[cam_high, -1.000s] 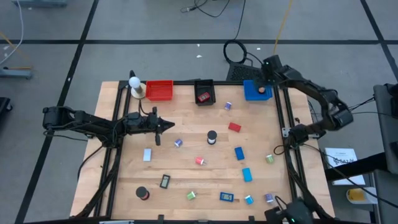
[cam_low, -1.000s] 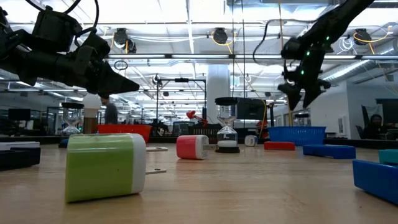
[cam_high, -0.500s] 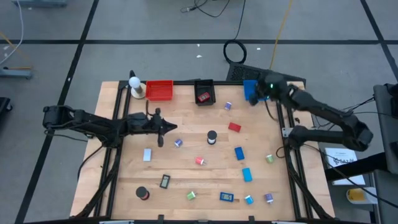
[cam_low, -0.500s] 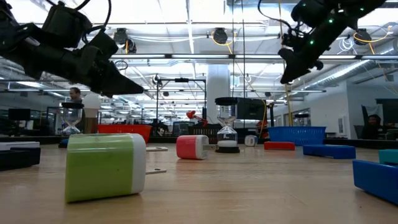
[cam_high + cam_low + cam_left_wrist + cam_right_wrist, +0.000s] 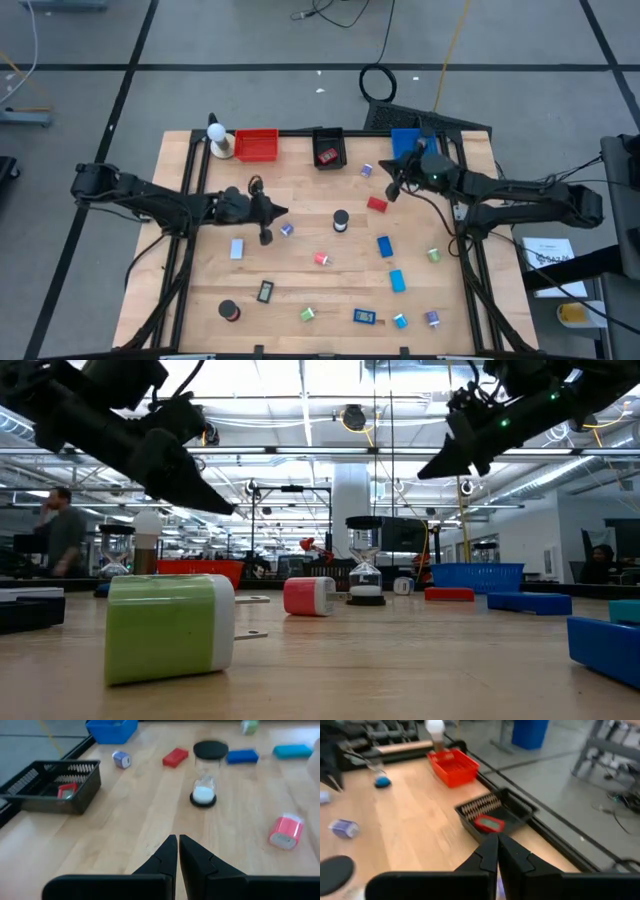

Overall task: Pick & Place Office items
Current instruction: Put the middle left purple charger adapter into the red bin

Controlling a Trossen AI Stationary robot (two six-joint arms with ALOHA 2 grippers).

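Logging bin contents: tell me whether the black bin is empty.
Not empty. The black bin holds one red-framed piece, also seen in the right wrist view.

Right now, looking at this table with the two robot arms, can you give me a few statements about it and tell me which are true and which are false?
1. The black bin holds a red item. True.
2. The left gripper is clamped on a pink piece. False: its fingers are shut on nothing; the pink piece lies apart on the wood.
3. The red bin stands beside the white ball. True.
4. The right gripper is wide open. False: it is shut.
5. The hourglass lies toppled. False: it stands upright.
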